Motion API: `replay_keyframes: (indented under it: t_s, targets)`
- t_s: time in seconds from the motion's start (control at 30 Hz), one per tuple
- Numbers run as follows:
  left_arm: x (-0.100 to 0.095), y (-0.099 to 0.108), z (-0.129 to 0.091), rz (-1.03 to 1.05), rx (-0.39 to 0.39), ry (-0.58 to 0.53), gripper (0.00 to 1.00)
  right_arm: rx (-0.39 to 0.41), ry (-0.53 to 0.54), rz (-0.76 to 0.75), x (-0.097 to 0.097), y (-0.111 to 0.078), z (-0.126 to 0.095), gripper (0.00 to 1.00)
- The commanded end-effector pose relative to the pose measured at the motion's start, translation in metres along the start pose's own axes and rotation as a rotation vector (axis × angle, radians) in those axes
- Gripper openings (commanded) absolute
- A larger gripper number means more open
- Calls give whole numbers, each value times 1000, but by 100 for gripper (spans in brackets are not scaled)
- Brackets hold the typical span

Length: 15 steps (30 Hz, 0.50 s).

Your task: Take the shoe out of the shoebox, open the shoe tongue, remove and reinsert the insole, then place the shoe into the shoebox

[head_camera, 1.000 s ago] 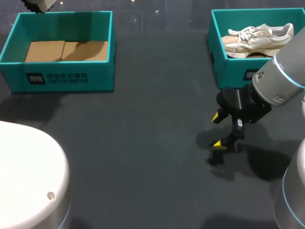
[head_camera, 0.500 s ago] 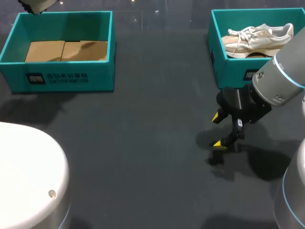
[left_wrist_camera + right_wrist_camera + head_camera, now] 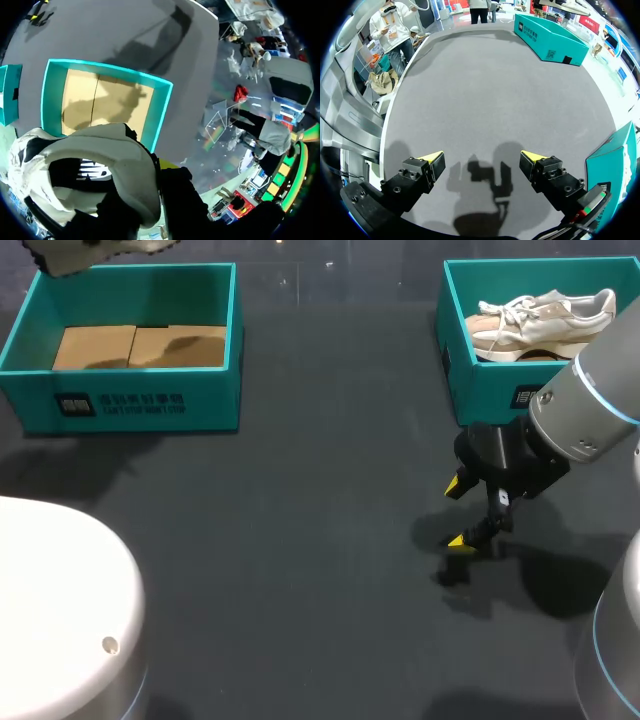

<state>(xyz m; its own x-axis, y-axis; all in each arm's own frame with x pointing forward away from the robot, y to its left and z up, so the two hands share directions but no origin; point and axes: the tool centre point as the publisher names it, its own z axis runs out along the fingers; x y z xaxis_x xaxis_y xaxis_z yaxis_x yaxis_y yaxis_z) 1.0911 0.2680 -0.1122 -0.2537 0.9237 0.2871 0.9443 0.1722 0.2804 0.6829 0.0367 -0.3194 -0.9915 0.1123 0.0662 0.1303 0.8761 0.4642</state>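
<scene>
A pale grey-white shoe hangs in my left gripper, which is shut on its collar; only a sliver of yellow fingertip shows beside it. In the head view just the shoe's sole shows, above the back left corner of the left teal shoebox. That box lies below the shoe, holding nothing but its cardboard floor. A second beige shoe lies in the right teal shoebox. My right gripper hovers open over bare table in front of that box, with nothing between its fingers.
The dark grey table stretches between the two boxes. A white rounded robot housing fills the near left corner. My right arm's grey links stand at the near right, next to the right box.
The held shoe has shifted at the top left: more of its sole now shows, reaching farther right over the left box. My right arm has not moved.
</scene>
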Motion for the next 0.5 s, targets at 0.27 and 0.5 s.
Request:
replay_keyframes:
  t_s: [0.27, 0.5]
  targets:
    - [9, -4, 6, 89, -73, 15, 0, 1, -3, 0, 1, 0, 1, 100]
    - [7, -2, 7, 110, -70, 3, 0, 1, -3, 0, 1, 0, 1, 100]
